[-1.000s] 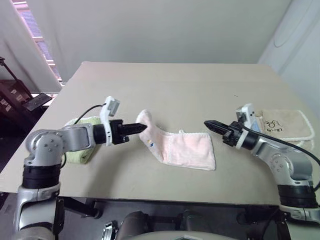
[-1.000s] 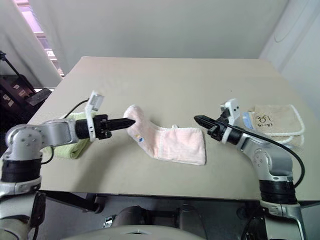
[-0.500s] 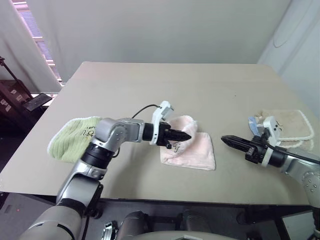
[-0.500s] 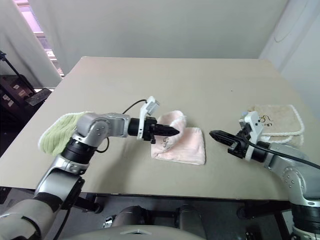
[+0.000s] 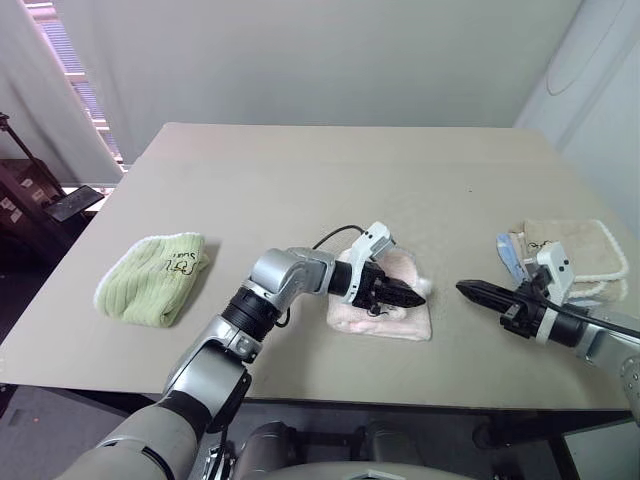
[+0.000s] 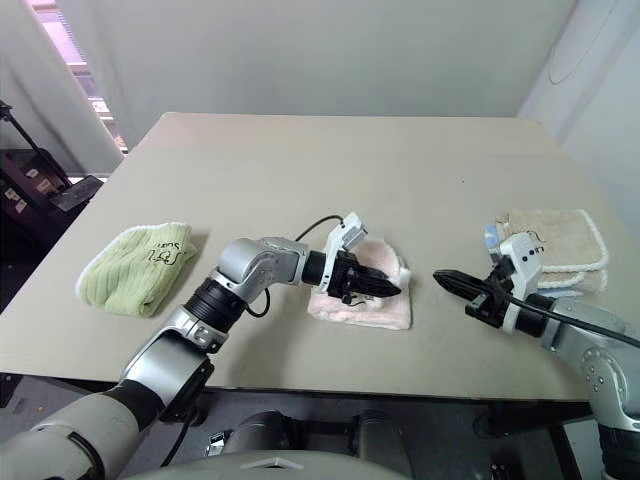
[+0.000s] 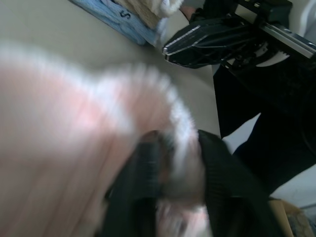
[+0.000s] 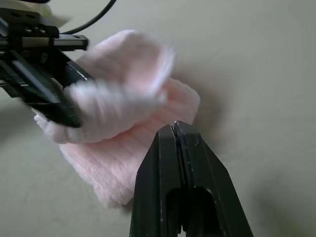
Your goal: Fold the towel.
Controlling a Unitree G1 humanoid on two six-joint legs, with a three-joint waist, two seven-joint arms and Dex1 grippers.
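The pale pink towel (image 5: 402, 323) lies folded over on itself near the middle of the table (image 5: 330, 190), its white-trimmed edge on top. My left gripper (image 5: 412, 297) reaches across it from the left, low over its right part. In the left wrist view its fingers (image 7: 219, 168) stand parted, open, with the towel's trimmed edge (image 7: 170, 106) still between them. My right gripper (image 5: 468, 290) is shut and empty. It hovers a short way to the right of the towel (image 8: 118, 168) and points at it.
A lime-green towel (image 5: 152, 278) lies folded at the left of the table. A beige cream-edged towel (image 5: 575, 248) lies at the right on something blue (image 5: 507, 250), just behind my right arm. The table's front edge runs close below both arms.
My left gripper carried the towel's left end to the right, over the rest, and its fingers have parted. The right gripper drew back to the right, still shut.
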